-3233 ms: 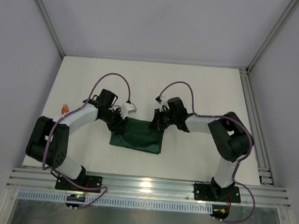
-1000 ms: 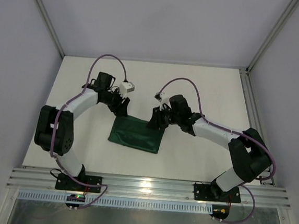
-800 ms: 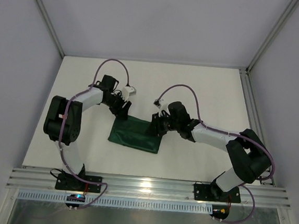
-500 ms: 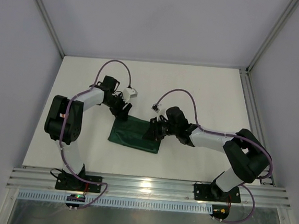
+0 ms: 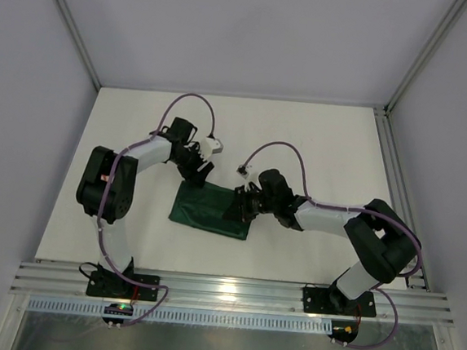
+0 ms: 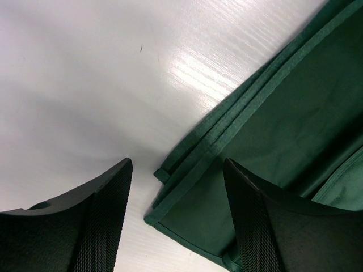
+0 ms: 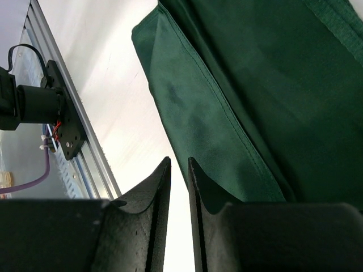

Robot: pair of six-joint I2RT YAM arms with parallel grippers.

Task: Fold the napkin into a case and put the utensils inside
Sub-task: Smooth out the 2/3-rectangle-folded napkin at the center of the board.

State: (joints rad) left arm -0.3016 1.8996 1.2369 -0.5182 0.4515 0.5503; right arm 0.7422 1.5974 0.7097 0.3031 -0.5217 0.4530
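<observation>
Both hands at the folded napkin, neither gripping it.

The left hand (image 6: pixel 177 164) is spread wide, and the layered hem corner of the dark green napkin (image 6: pixel 283 130) lies on the white counter (image 6: pixel 68 68) in the gap between its fingers, unpinched. The right hand (image 7: pixel 179 161) is almost pressed together, with only a thin slit showing bare counter and no cloth in it. Its tips are over the napkin's right half, though contact cannot be told. From above, the napkin (image 5: pixel 210 210) lies flat between the arms. The left arm bends rightward over its far left corner, and the right arm stretches low leftward under a looping purple cable (image 5: pixel 281 146).
</observation>
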